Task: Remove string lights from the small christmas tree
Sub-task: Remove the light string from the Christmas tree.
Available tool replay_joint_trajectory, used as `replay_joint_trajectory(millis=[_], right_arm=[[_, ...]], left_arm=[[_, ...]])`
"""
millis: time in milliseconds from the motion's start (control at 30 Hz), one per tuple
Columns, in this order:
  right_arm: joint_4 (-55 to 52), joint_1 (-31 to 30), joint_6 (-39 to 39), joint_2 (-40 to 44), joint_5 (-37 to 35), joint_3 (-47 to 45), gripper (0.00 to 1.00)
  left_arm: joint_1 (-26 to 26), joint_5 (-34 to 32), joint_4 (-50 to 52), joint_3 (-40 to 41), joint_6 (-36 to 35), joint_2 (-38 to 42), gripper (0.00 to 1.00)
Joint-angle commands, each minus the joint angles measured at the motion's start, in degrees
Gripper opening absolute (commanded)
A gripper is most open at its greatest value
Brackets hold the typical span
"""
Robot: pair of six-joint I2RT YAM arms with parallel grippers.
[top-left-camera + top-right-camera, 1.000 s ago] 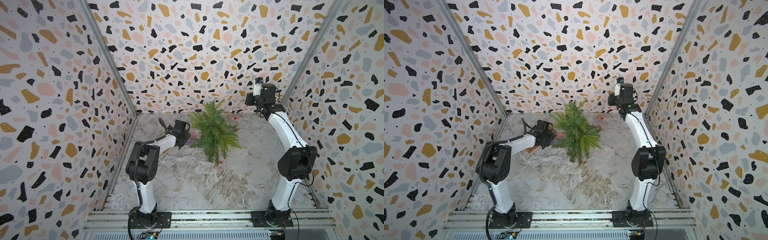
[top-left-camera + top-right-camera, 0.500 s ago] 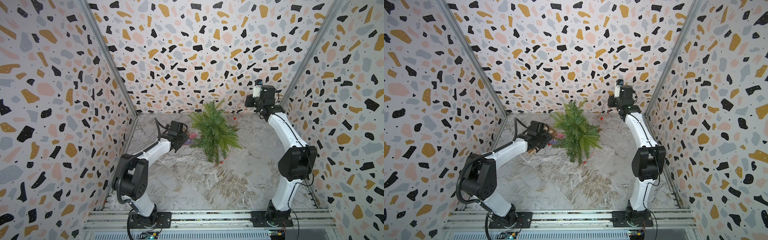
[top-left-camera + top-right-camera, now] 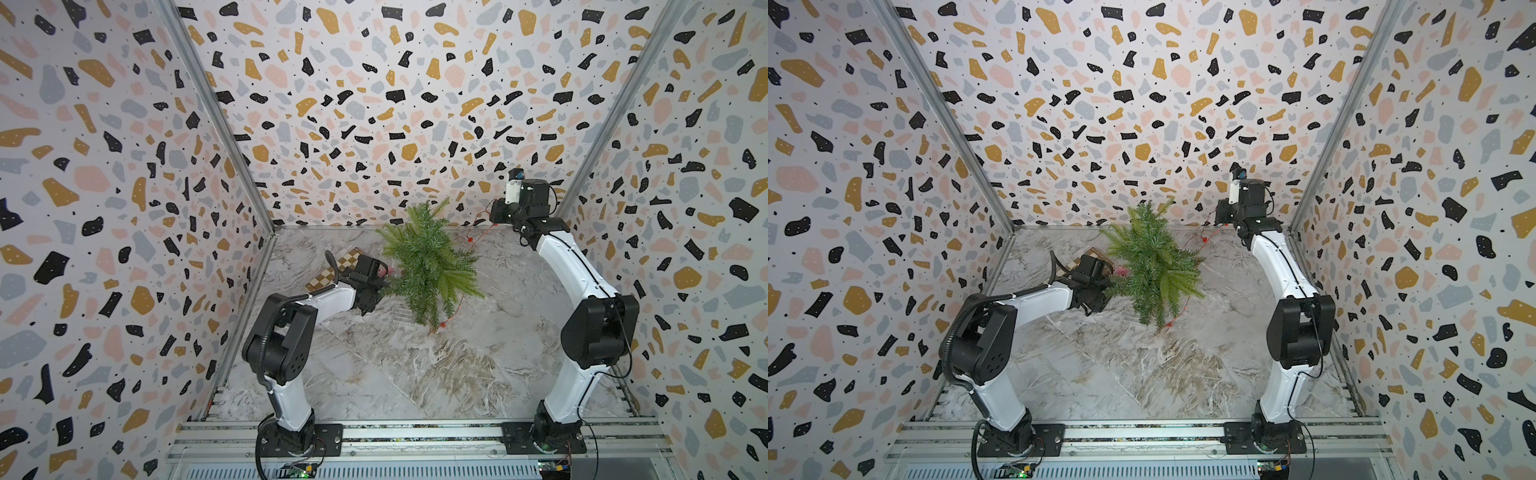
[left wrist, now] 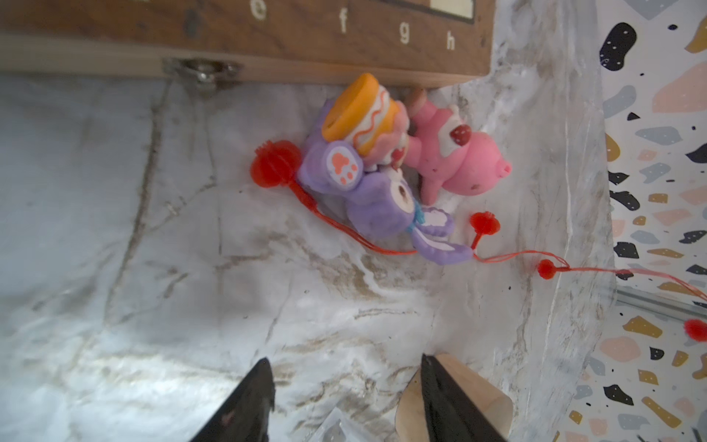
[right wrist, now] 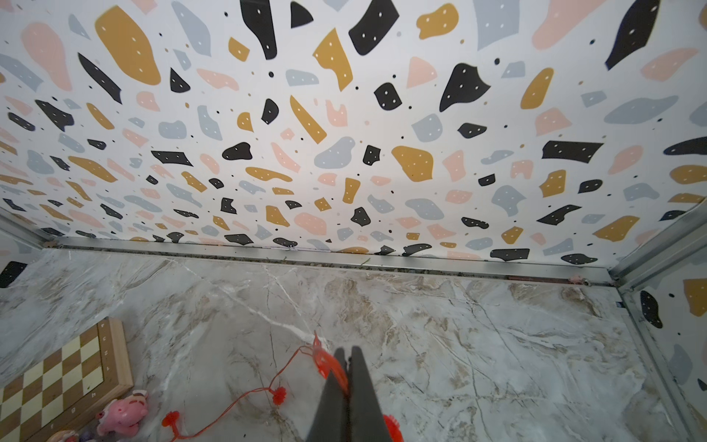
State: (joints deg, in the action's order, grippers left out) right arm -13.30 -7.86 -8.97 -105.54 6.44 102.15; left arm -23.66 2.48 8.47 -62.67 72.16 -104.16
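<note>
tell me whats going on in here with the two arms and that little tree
The right gripper is shut on the string lights, lifted near the back wall, with the red wire running down to the small christmas tree. Part of the strand is in the branches and part lies on the table by a purple toy. The left gripper is open, low beside the tree's base, holding nothing.

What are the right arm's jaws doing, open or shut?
Shut: in the right wrist view the jaws press together, pinching the string lights by their red wire.
</note>
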Motion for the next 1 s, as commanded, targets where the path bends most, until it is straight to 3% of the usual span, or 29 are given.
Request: replay_joint_trajectory(millis=[0, 133, 333, 567, 967], right_arm=[[0.65, 0.26, -0.51, 3.56, 0.09, 0.59, 0.0], [0.59, 0.19, -0.34, 3.66, 0.06, 0.46, 0.0], [0.56, 0.21, -0.3, 3.45, 0.83, 0.43, 0.0], [0.73, 0.18, -0.33, 3.78, 1.09, 0.16, 0.0], [1.12, 0.14, -0.41, 3.94, 1.98, -0.63, 0.0]], left_arm=[[-0.54, -0.92, -0.36, -1.43, 3.49, -0.98, 0.62], [-1.22, -2.54, 5.62, -3.26, 7.45, -1.57, 0.61], [-1.21, -4.27, 7.8, -6.4, 7.73, -4.98, 0.59], [0.42, -6.98, 11.15, -12.7, 5.71, -10.27, 0.52], [3.95, -6.5, 11.4, -25.18, -1.06, -19.5, 0.54]])
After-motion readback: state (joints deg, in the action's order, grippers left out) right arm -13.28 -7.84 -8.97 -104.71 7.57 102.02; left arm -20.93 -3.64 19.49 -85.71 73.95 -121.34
